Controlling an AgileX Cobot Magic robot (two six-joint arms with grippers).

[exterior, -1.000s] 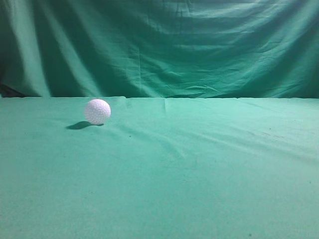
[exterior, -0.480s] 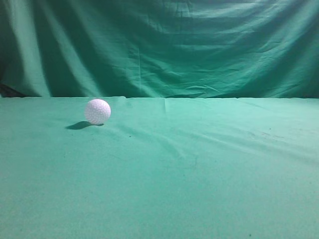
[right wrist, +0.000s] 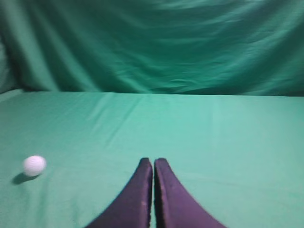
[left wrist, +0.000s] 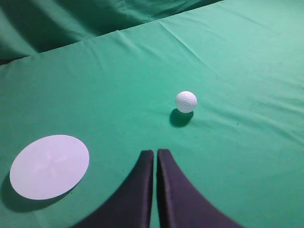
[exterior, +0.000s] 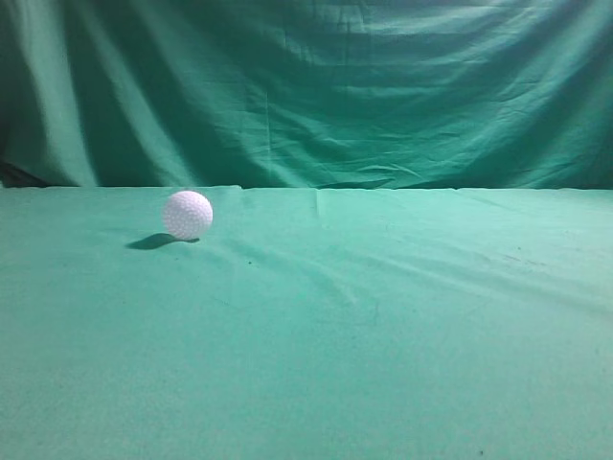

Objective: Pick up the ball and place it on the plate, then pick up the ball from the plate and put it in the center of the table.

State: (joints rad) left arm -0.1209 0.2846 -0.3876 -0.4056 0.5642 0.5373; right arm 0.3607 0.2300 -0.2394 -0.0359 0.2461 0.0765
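The small white dimpled ball [exterior: 188, 215] rests on the green table [exterior: 383, 364], left of middle and near the back edge. It also shows in the left wrist view [left wrist: 186, 101], ahead and a little right of my left gripper [left wrist: 155, 153], which is shut and empty. A flat round white plate [left wrist: 49, 166] lies on the cloth to the left of that gripper. In the right wrist view the ball [right wrist: 34, 165] lies far to the left of my right gripper [right wrist: 153, 161], which is shut and empty. Neither gripper shows in the exterior view.
A darker green backdrop cloth [exterior: 316, 96] with deep folds hangs behind the table's back edge. The table cloth has light wrinkles [exterior: 326, 273] around its middle.
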